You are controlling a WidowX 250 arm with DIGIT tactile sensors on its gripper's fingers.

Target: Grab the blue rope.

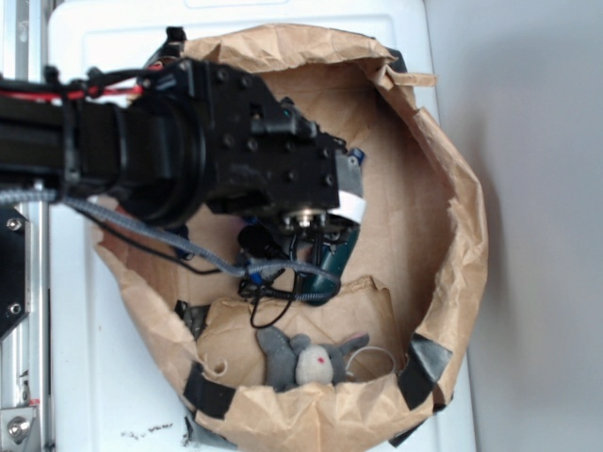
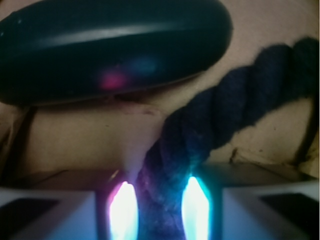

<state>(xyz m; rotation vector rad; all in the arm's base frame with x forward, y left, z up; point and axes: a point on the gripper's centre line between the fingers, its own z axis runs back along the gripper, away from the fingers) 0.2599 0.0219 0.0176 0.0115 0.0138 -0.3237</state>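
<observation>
The black robot arm's tool [image 2: 160, 212] reaches down into a crumpled brown paper bag [image 1: 452, 226] on a white worktop [image 1: 85, 377]. In the wrist view, its two glowing fingertips [image 2: 122, 210] sit closed tight on either side of the thick twisted navy-blue rope [image 2: 215, 110], which runs up to the right across the bag floor, just beside a smooth dark green oval capsule [image 2: 110, 47]. A small grey stuffed mouse [image 1: 306, 360] lies near the bag's lower rim.
</observation>
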